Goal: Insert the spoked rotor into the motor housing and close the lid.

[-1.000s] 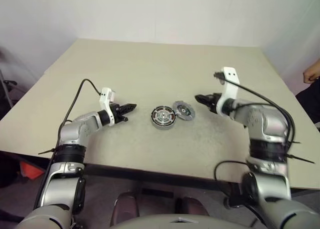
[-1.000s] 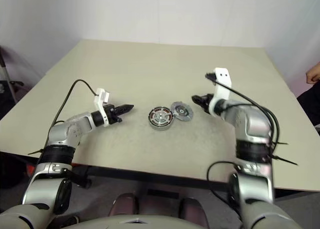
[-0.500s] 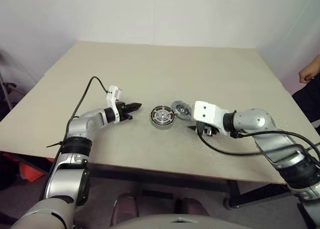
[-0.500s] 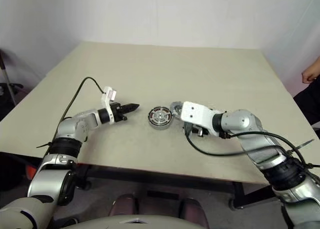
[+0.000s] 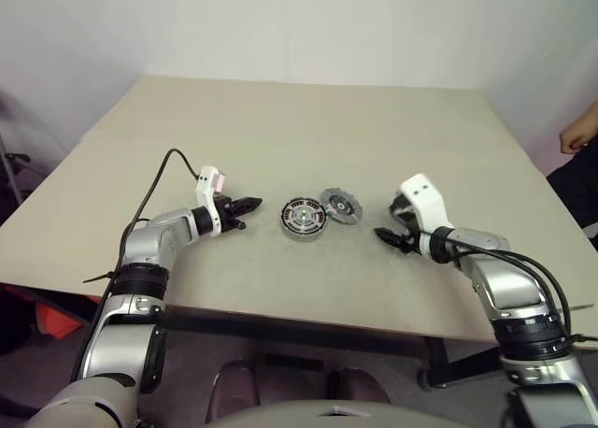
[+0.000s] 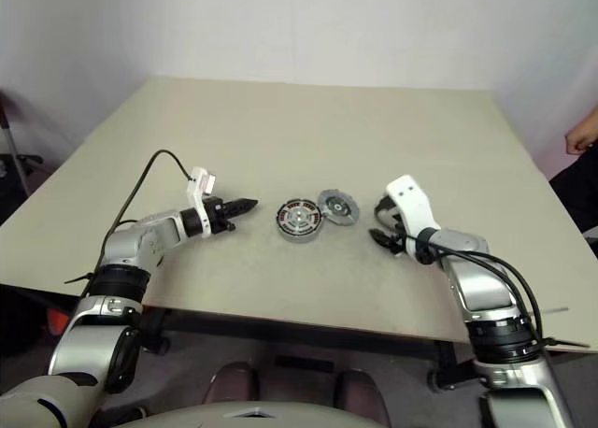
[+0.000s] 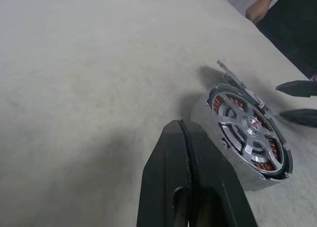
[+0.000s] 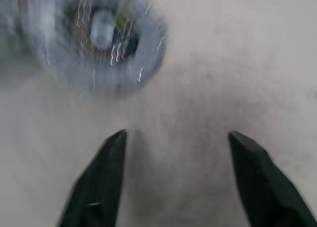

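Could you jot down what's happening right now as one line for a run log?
motor housing: on table, spoked rotor seated in it | lid: leaning on housing | left gripper: shut, empty | right gripper: open, empty

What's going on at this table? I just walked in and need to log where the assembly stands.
A two-armed robot is working on a small motor. The motor housing sits mid-table with the spoked rotor already seated over its copper windings. A round lid leans against its side, not yet on. The left gripper is shut and empty, pointing at the housing. The right gripper is open and empty, short of the lid.
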You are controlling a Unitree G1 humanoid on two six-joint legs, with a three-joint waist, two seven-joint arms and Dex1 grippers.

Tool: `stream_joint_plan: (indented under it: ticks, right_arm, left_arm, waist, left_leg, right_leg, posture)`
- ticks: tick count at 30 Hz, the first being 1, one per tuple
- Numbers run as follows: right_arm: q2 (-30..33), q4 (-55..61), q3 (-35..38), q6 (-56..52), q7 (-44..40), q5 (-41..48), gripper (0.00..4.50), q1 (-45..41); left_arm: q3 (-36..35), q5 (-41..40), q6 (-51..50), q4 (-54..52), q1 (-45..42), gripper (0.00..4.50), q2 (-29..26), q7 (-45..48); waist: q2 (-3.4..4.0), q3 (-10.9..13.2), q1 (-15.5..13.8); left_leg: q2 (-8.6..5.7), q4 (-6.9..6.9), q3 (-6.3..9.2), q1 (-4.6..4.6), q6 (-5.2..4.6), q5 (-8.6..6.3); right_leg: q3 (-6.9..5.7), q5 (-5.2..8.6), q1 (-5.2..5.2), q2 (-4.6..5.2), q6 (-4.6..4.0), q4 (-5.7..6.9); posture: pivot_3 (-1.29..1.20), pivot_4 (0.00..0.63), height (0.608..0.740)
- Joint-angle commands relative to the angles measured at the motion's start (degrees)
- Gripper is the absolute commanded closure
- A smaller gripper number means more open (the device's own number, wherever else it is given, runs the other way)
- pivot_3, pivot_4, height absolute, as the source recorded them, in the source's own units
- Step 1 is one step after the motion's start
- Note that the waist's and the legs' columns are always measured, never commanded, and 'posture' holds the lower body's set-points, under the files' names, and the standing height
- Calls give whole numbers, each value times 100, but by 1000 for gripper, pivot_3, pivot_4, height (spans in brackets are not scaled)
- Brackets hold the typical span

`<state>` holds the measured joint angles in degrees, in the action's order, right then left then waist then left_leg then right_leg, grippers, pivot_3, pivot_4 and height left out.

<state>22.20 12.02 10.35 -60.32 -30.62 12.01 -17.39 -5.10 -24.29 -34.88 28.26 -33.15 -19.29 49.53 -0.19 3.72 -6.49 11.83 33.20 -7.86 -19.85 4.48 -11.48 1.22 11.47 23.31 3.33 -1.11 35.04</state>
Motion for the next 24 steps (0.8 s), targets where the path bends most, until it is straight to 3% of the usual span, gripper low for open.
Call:
stream_joint_plan:
  ticks: [1,3,6,9,15,24]
  right_arm:
    - [-1194,256,2698,-2622,528,664,392,-1223]
    - [-1731,9,3774,-3189,937,896,392,-1542]
    - [-2217,69,4183,-3218,1596,1361,392,-1367]
    - [-2575,208,4228,-3218,2194,1964,392,-1100]
    - [-2805,131,4169,-3218,3246,3273,392,-895]
    - [-2774,-650,4155,-3218,3907,3783,392,-1504]
  left_arm:
    - [-32,-45,-16,-163,-134,4500,-41,31]
    - [-7,-33,-32,-158,-140,4500,-42,50]
    - [13,-24,-47,-160,-141,4500,-44,61]
    - [16,-23,-52,-156,-140,4500,-54,66]
    - [18,-9,-47,-139,-140,4500,-67,71]
    - [29,9,-48,-179,-109,4500,-57,52]
  waist:
    - [1,1,61]
    - [-7,-5,63]
    - [-15,-12,13]
    - [21,-10,35]
    - [20,-10,93]
    - [22,-9,88]
  left_leg:
    - [-1,2,0,2,-1,3]
    - [-5,2,0,9,1,12]
    - [6,-11,2,42,7,16]
    - [1,-19,1,22,9,17]
    - [2,-54,0,41,32,30]
    - [-1,-66,0,44,44,37]
  right_leg:
    - [2,-2,0,0,-2,4]
    - [5,-3,-2,2,-5,12]
    - [-11,-1,-18,1,-5,5]
    - [-11,-2,-1,4,-5,-5]
    - [-9,0,-5,0,-2,-6]
    - [-8,16,-1,1,25,-12]
  posture:
    - [0,0,740]
    - [0,0,740]
    - [0,0,740]
    - [0,0,740]
    - [0,0,740]
    - [0,0,740]
